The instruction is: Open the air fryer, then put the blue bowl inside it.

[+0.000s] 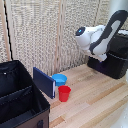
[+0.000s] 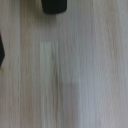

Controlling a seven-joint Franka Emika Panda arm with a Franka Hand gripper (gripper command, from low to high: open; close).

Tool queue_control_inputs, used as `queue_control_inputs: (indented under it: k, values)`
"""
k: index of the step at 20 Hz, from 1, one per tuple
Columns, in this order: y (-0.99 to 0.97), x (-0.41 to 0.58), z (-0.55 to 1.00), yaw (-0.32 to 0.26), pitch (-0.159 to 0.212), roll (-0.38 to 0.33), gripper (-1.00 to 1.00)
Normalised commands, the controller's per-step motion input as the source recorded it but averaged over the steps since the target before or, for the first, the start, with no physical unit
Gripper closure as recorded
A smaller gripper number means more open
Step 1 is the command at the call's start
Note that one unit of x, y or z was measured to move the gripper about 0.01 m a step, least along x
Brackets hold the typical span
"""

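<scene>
The black air fryer (image 1: 116, 59) stands at the exterior view's right edge on the wooden table. My white arm reaches down in front of it, and the gripper (image 1: 103, 57) hangs close to the fryer's front, too small and blurred to read its jaws. The air fryer handle is hidden behind the arm. The light-blue bowl (image 1: 60, 78) lies on the table far from the gripper, toward the exterior view's left, with nothing holding it. The wrist view is blurred: bare wood, a dark shape (image 2: 54, 6) at one edge and another dark sliver (image 2: 1, 50) at the side.
A red cup (image 1: 64, 93) stands upright just in front of the bowl. A dark blue flat panel (image 1: 44, 81) leans beside both. A large black fabric bin (image 1: 20, 100) fills the lower left. A pale woven screen (image 1: 45, 35) backs the table (image 1: 95, 100).
</scene>
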Motion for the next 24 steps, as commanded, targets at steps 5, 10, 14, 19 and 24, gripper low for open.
queue_control_inputs:
  k: [5,10,14,19,24]
  values:
    - [-0.73,-0.098,-0.11,0.123,-0.041,-0.003,-1.0]
    - [-0.67,-0.088,-0.04,0.129,-0.03,-0.006,-1.0]
    - [-0.42,0.109,0.03,0.142,-0.015,-0.005,1.0]
    - [-0.08,0.093,0.01,0.015,0.023,0.004,1.0]
    - [0.01,0.018,-0.01,-0.024,0.004,0.0,1.0]
